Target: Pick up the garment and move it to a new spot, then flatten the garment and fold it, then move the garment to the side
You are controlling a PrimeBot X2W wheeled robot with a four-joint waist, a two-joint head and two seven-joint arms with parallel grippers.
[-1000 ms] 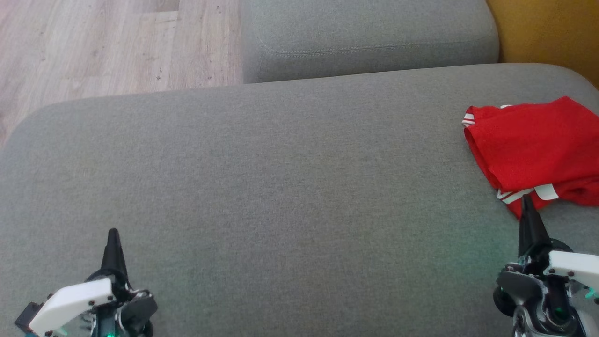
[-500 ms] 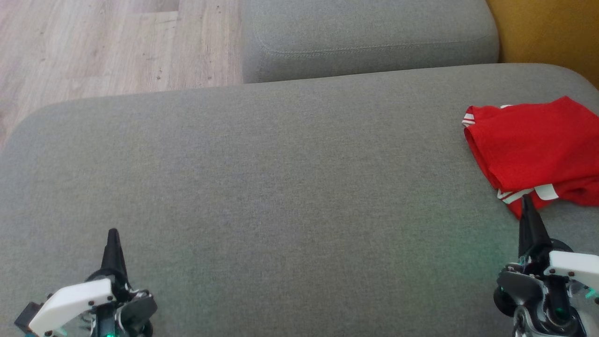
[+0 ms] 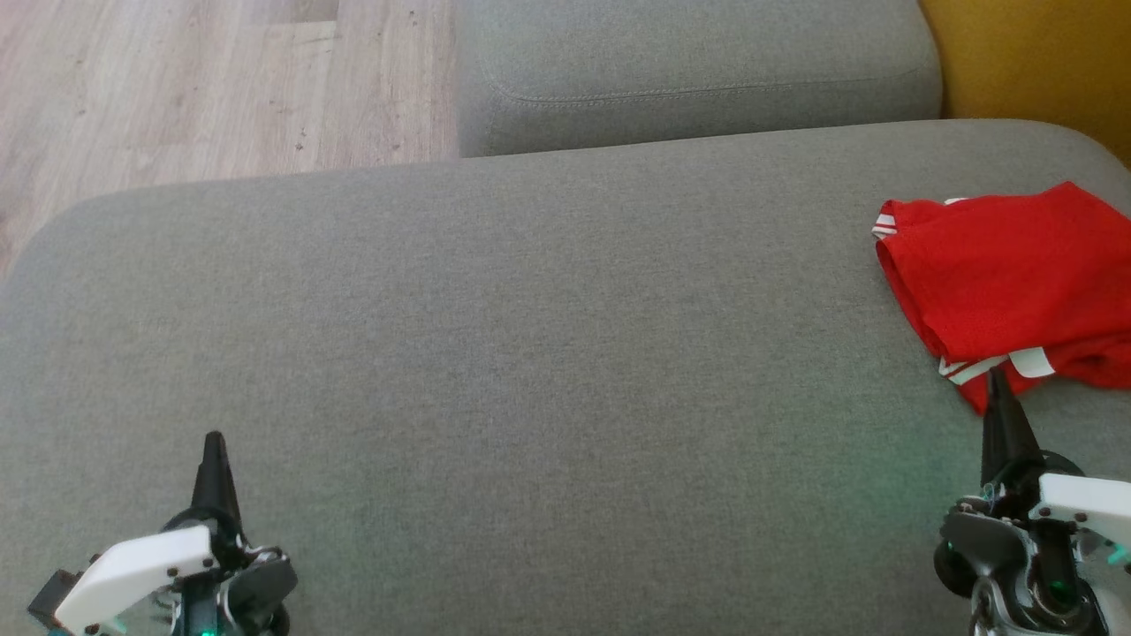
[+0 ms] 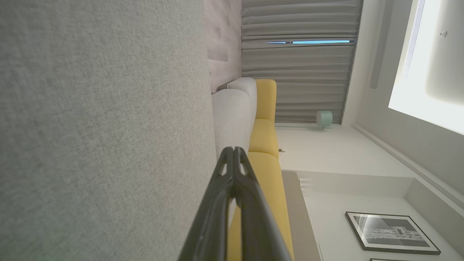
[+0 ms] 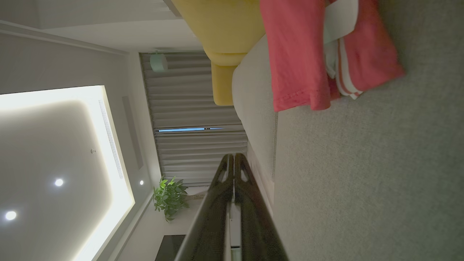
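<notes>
A folded red garment (image 3: 1007,274) with white stripes lies at the right edge of the grey sofa seat (image 3: 530,353); it also appears as the red cloth (image 5: 304,54) at the top of the right wrist view. My right gripper (image 3: 997,378) hovers just in front of the garment's near corner, fingers (image 5: 233,159) pressed together and empty. My left gripper (image 3: 213,439) rests at the lower left over bare cushion, shut with nothing held, its fingertips (image 4: 233,150) closed together.
A second grey cushion (image 3: 689,71) sits behind the seat. Wooden floor (image 3: 177,88) lies at the far left and a yellow sofa part (image 3: 1034,62) at the far right. The broad middle of the seat is bare fabric.
</notes>
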